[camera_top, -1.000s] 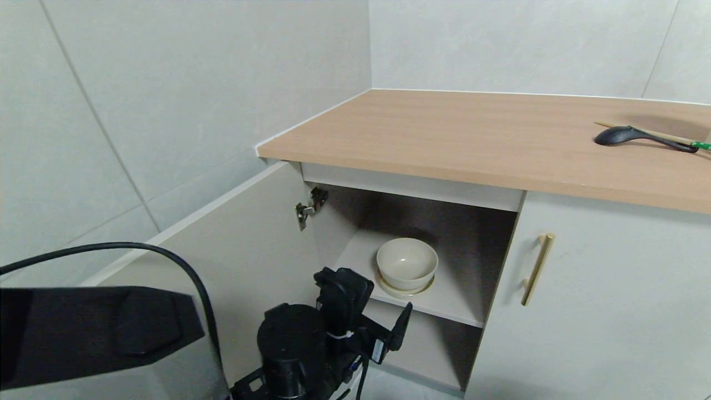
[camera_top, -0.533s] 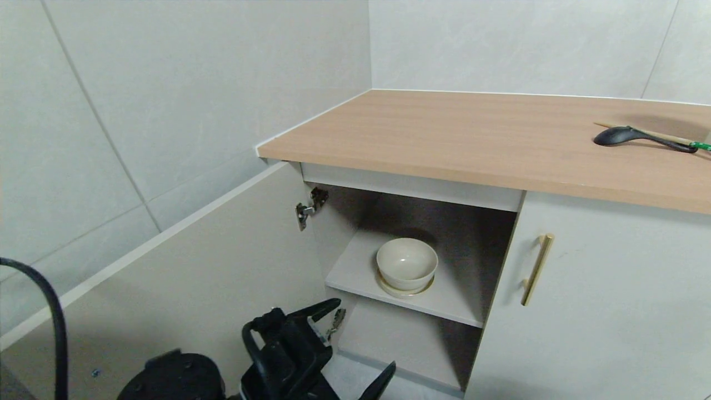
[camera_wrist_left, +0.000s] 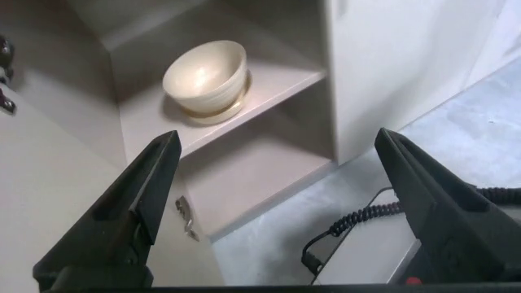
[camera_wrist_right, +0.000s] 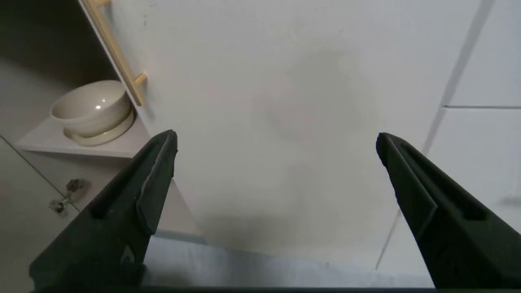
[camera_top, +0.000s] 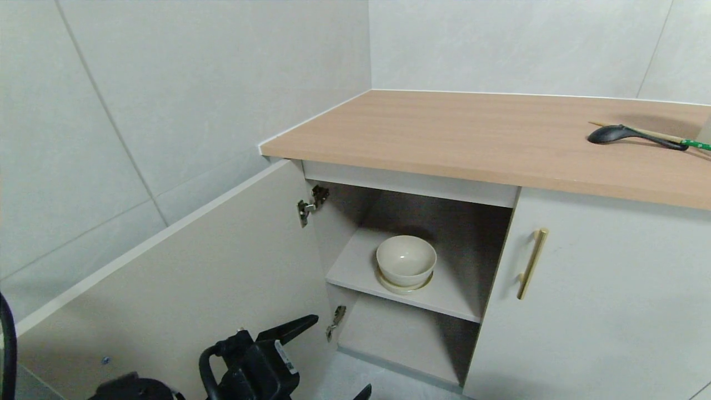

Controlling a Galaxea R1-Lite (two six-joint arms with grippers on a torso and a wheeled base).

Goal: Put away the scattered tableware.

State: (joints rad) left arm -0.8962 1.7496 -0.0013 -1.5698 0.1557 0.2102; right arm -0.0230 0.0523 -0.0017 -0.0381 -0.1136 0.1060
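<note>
A cream bowl sits on a matching plate on the upper shelf of the open cabinet; the left wrist view shows the bowl too, and the right wrist view shows the bowl beside the closed door. A black spoon and a pair of chopsticks with green ends lie on the wooden countertop at the far right. My left gripper hangs low in front of the cabinet, open and holding nothing. My right gripper is open and faces the closed cabinet door.
The left cabinet door is swung wide open toward me. The right door is closed, with a brass handle. A lower shelf space lies under the bowl. Tiled walls close off the left and back.
My left arm has pulled back from the cabinet opening toward the lower left. The bowl and plate stay on the shelf. The head camera has shifted slightly.
</note>
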